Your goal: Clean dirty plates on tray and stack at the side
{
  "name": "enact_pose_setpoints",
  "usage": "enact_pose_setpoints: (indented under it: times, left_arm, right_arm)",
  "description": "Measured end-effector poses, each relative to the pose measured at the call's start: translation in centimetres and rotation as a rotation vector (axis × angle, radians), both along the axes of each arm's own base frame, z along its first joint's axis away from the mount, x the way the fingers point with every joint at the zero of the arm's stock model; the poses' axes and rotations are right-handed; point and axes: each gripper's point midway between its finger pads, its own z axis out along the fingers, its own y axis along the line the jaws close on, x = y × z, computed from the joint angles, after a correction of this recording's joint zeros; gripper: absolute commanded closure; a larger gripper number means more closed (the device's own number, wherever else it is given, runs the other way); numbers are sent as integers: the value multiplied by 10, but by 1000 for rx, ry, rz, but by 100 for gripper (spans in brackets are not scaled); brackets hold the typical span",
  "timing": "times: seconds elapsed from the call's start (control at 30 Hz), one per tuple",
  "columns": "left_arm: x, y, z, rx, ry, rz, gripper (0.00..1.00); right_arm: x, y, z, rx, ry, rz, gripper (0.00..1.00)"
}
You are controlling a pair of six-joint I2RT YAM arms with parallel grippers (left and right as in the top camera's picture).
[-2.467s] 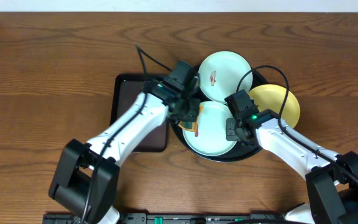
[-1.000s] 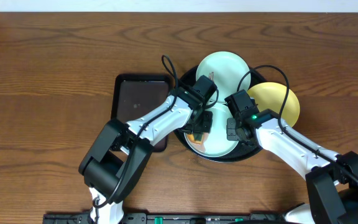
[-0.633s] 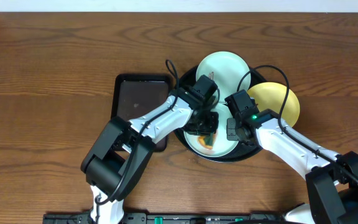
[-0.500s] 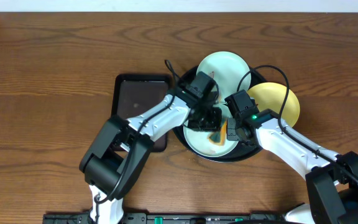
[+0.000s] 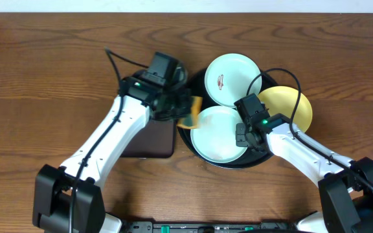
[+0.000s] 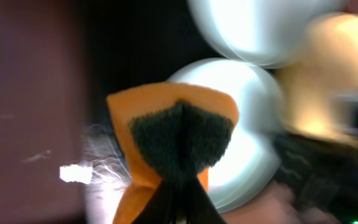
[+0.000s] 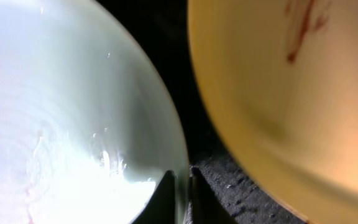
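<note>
Item one, tray (image 5: 198,83): round, glossy black, right of the table's (image 5: 44,77) centre in my overhead feed; all three plates lie on it.

Item two, far mint plate (image 5: 233,79): at the tray's back, with a small red smear near its middle.

Item three, near mint plate (image 5: 215,134): at the tray's front, its face bright and showing faint reddish smears; its back edge lies just beside the far plate.

Item four, yellow plate (image 5: 291,107): on the tray's right side, overhanging the rim; the right wrist feed shows a reddish streak on it (image 7: 278,93).

Item five, left gripper (image 5: 181,107): raised over the tray's left edge, fingers pinched on a sponge (image 6: 179,140); the sponge is orange with a dark green scouring face, and hangs clear of the plates.

Item six, right gripper (image 7: 180,190): low at the near mint plate's right edge, its two fingers drawn close with the plate's rim between them.

Item seven, brown tray (image 5: 157,139): rectangular, left of the black one, mostly covered by my left arm.
</note>
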Motion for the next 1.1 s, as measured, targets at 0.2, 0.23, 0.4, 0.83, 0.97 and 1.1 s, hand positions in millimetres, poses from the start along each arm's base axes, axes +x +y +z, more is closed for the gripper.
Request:
enact_pose_setpoints:
  times: [0.2,0.23,0.4,0.83,0.97,1.1]
  left_arm:
    - [10,70,-21,338,-32,108,93]
    - [12,75,-24,366,-38,112,93]
    - [17,85,-50,436,-58,110,92]
    - [20,90,-74,485,-58,65,37]
    - [20,91,-74,489,-58,67,29]
    - [21,92,-74,495,-60,70,21]
  right_arm:
    - [-2,1,-3,12,5,3,89]
    - [-3,1,-4,12,6,3,92]
    - [-2,1,-4,19,-1,-9,99]
    - [2,3,15,9,4,14,99]
    - [13,3,42,-10,-43,46,99]
    - [21,-6,71,-73,-97,69,99]
